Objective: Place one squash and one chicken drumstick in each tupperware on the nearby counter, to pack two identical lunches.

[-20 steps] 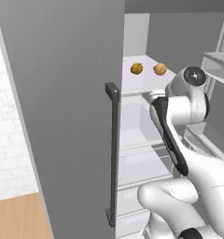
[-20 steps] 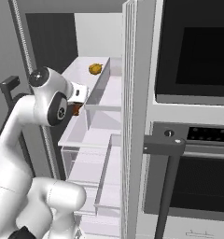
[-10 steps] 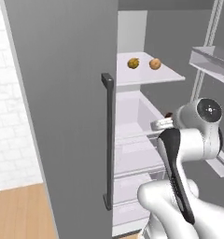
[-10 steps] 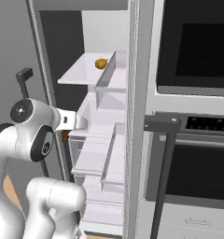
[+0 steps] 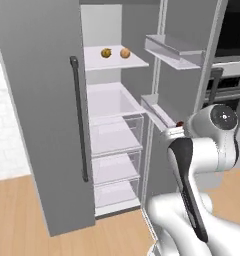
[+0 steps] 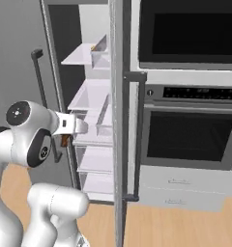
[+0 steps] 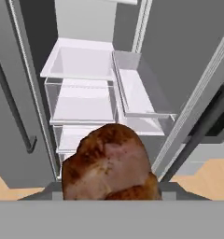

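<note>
My gripper [image 5: 178,128] is shut on a chicken drumstick [image 7: 109,164], a dark reddish-brown lump of meat that hides the fingertips in the hand view. In the right base view the gripper [image 6: 66,139] hangs in front of the open fridge at mid height, with the drumstick [image 6: 65,140] showing as a brown patch under the hand. Two squashes rest on the fridge's top shelf, a yellow lumpy one [image 5: 106,52] and a tan one [image 5: 124,52], well above and behind the gripper. The tupperware and the counter are out of view.
The fridge stands open. Its left door with a dark handle [image 5: 78,115] is shut, and its right door with bins [image 5: 167,52] is close to my arm. Clear drawers [image 7: 83,100] lie ahead of the hand. A wall oven [image 6: 185,130] stands to the right.
Both base views have shifted, so the base has backed away from the fridge. The arm has come down from top-shelf height to mid height, still shut on the drumstick.
</note>
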Tool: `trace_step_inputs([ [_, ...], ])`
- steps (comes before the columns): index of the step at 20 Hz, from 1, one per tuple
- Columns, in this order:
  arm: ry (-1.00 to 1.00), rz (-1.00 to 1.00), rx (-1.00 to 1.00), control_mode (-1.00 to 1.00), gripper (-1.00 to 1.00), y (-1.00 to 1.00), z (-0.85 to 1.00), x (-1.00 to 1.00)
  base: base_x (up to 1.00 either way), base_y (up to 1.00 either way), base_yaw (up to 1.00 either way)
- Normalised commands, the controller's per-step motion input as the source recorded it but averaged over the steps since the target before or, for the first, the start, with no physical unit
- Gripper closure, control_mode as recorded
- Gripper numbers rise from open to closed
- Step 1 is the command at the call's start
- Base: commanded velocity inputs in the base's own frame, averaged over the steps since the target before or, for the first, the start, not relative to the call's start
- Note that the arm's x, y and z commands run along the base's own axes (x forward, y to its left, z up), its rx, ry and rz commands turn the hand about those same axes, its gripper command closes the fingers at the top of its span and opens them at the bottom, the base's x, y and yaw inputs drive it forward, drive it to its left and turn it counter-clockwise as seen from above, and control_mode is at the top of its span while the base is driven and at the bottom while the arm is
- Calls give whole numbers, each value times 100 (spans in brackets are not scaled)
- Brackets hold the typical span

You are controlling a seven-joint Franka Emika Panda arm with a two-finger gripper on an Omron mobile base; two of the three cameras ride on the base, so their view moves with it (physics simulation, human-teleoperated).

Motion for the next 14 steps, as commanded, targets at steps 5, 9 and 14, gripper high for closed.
trace_step_inputs([
  [5,0,0,0,100,100,0,0,0,-8,-61,-60],
  [9,0,0,0,100,100,0,0,0,36,-61,-65],
  [14,0,0,0,100,100,0,0,0,68,-68,-55],
])
